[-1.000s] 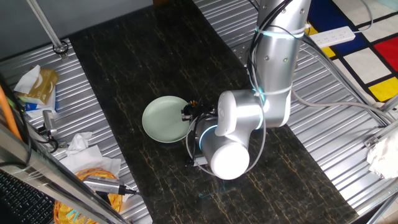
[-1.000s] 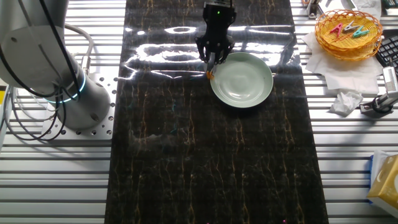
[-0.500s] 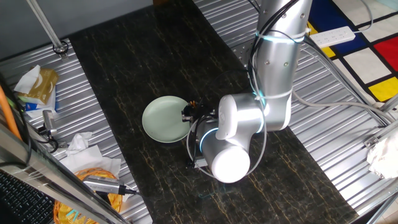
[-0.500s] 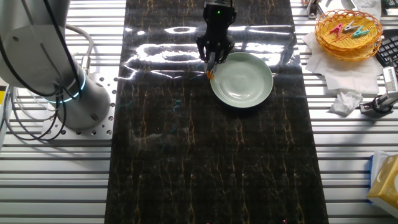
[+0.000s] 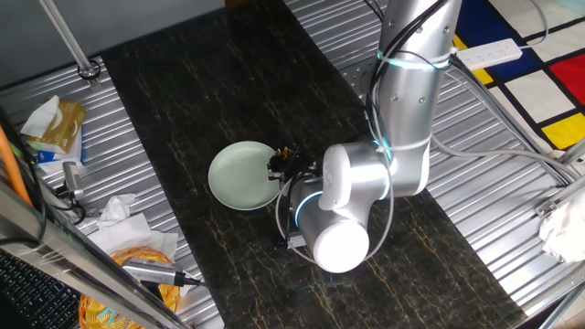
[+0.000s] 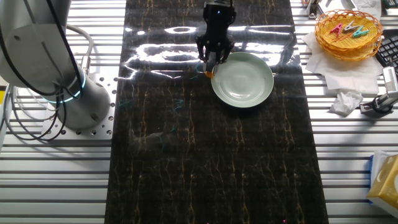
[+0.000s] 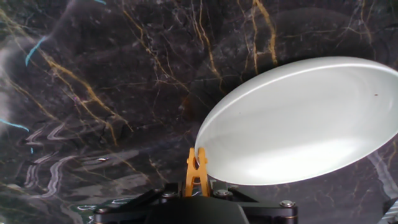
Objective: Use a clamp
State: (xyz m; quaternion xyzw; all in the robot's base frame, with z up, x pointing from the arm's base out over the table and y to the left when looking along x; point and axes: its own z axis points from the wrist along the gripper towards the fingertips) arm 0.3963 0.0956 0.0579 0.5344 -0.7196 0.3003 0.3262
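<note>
Hand view: tool clamped on clamp, fingertips cut off; prongs at plate rim.

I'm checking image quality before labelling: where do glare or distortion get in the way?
The other fixed view: bright glare streaks the dark table beside the gripper. Hand view: the plate is stretched into an oval, and the clamp at its rim stays sharp. One fixed view: even light, the arm hides the gripper.

Dark marble table under pale green plate
</note>
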